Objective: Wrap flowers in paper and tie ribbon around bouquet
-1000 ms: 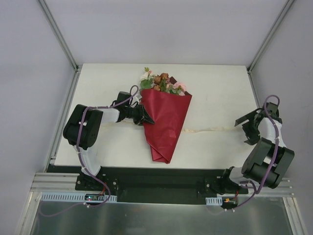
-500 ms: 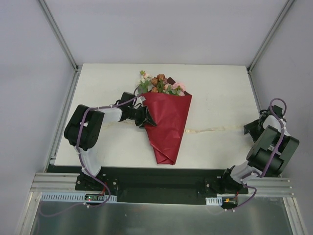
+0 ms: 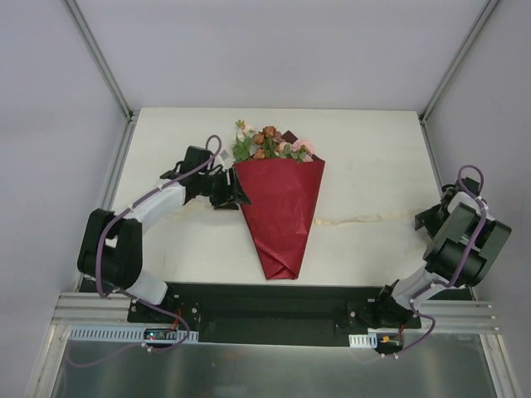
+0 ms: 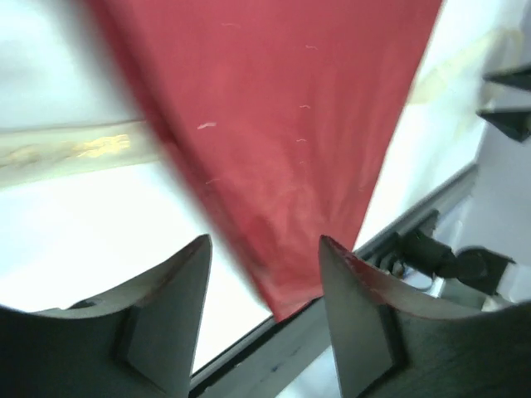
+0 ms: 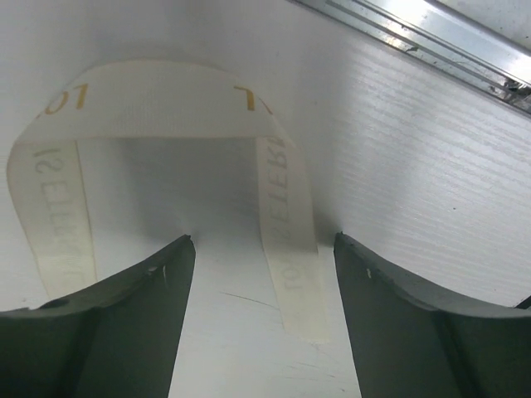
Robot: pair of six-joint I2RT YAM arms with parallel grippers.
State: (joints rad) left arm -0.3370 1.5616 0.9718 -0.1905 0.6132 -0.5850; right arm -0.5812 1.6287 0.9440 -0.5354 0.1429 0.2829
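Note:
The bouquet lies flat mid-table: a cone of dark red paper [image 3: 282, 211] with the flowers [image 3: 270, 145] sticking out of its far end. My left gripper [image 3: 236, 191] is open right at the cone's upper left edge. In the left wrist view the paper [image 4: 290, 124] fills the space beyond the open left gripper [image 4: 264, 249], with nothing between its fingers. The cream ribbon [image 3: 365, 220] runs from under the cone to the right. Its curled end [image 5: 286, 249] lies on the table between the fingers of my open right gripper [image 5: 264, 240], low at the right edge [image 3: 428, 220].
A stretch of ribbon [image 4: 75, 149] also shows left of the cone. Metal frame posts [image 3: 99, 58] rise at the table's far corners, and a metal rail [image 5: 431, 41] runs along the right edge close to my right gripper. The black base rail [image 3: 265, 303] lies just below the cone's tip.
My left gripper has opened and let go of the paper's left edge, and its elbow has swung left. My right gripper has dropped over the ribbon's end, its jaws slightly narrower.

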